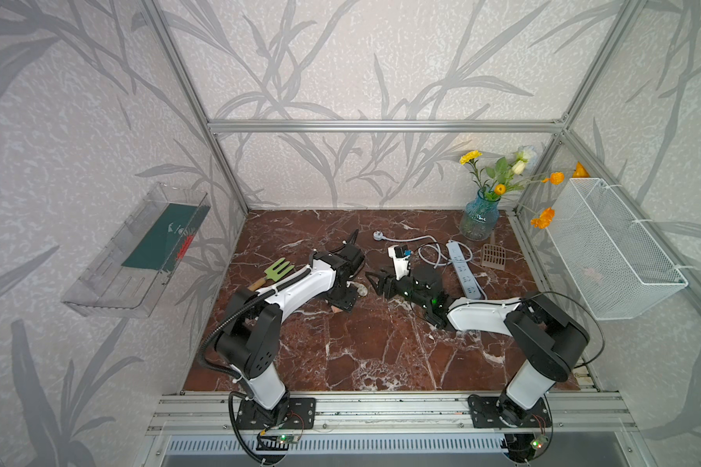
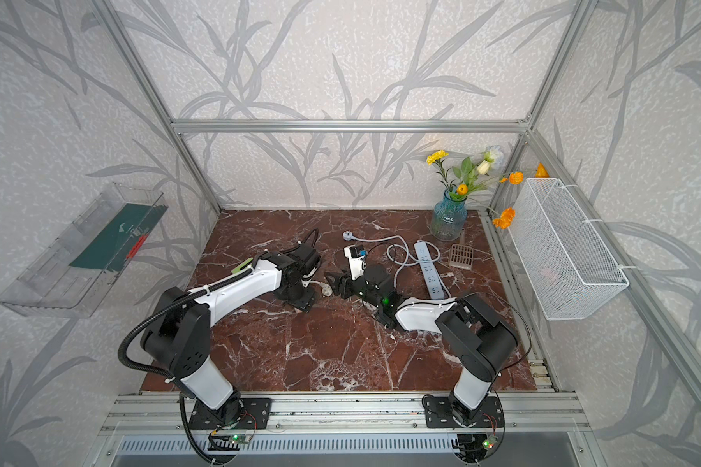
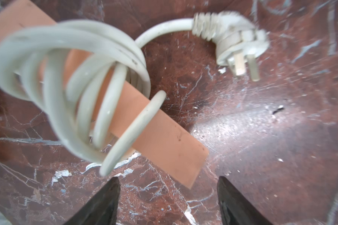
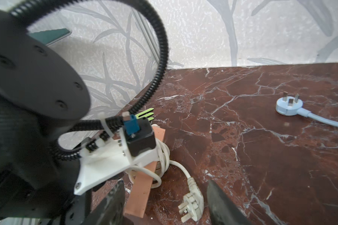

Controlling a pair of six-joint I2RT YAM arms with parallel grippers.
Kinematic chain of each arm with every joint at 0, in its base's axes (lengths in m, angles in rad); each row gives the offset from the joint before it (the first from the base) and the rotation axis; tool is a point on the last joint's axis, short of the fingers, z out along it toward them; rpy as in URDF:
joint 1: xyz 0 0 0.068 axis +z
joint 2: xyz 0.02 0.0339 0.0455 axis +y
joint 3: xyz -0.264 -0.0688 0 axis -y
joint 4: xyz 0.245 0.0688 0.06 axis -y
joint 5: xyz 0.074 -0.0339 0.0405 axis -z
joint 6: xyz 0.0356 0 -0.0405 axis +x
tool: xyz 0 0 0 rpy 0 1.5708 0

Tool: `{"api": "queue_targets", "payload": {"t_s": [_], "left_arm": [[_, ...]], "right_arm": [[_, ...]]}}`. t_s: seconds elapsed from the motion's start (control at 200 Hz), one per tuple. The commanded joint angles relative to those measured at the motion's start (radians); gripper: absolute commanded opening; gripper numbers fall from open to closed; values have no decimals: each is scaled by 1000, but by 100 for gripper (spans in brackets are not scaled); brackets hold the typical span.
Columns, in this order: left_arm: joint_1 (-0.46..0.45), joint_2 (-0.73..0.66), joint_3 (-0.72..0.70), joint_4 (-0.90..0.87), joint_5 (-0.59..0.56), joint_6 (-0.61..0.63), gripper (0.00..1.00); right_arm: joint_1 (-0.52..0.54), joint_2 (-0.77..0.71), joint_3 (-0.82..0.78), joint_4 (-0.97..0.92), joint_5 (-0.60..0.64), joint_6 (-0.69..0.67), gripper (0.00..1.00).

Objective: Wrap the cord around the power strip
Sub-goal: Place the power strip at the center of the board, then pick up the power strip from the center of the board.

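Note:
An orange power strip (image 3: 164, 136) lies on the marble table with a white cord (image 3: 66, 29) coiled loosely around it in several loops. The cord's white plug (image 3: 232, 39) rests on the table beside the strip. My left gripper (image 3: 168, 194) hovers just above the strip's end, open, with only bare table between its fingers. My right gripper (image 4: 166, 202) is open too and points at the same strip (image 4: 142, 187); the plug (image 4: 191, 202) lies on the table between its fingers, untouched. In both top views the left wrist hides most of the strip.
A second, pale blue power strip (image 1: 464, 269) lies at the back right with its cord (image 1: 430, 254) loose and its plug (image 4: 289, 106) lying apart. Nearby are a brown grid scoop (image 1: 494, 256), a flower vase (image 1: 478, 218), a green garden fork (image 1: 278, 270) and a wire basket (image 1: 608, 250) on the wall.

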Motion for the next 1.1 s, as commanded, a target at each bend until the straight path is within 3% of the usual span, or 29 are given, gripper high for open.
{"api": "queue_targets", "payload": {"t_s": [0.0,0.17,0.335,0.48,0.525,0.64,0.81,1.095], "left_arm": [[37,-94,45,-72,77,-12,80],[99,-221,108,-38,45,-32,83],[107,-211,255,40,18,-40,82],[104,-172,318,139,133,-50,80],[103,-171,310,168,169,-71,80],[101,-183,287,204,210,-97,79],[101,-226,253,198,193,-70,79],[103,-263,228,194,169,-74,79]], "right_arm": [[-19,23,23,-37,28,45,65],[-36,-43,97,-318,60,70,65],[-184,-169,310,-1131,280,-1,66],[-407,-114,450,-1521,491,-196,73],[-460,-76,478,-1564,530,-227,75],[-539,33,531,-1605,468,-250,77],[-542,181,625,-1627,373,-262,79],[-547,353,713,-1619,348,-289,76]]}}
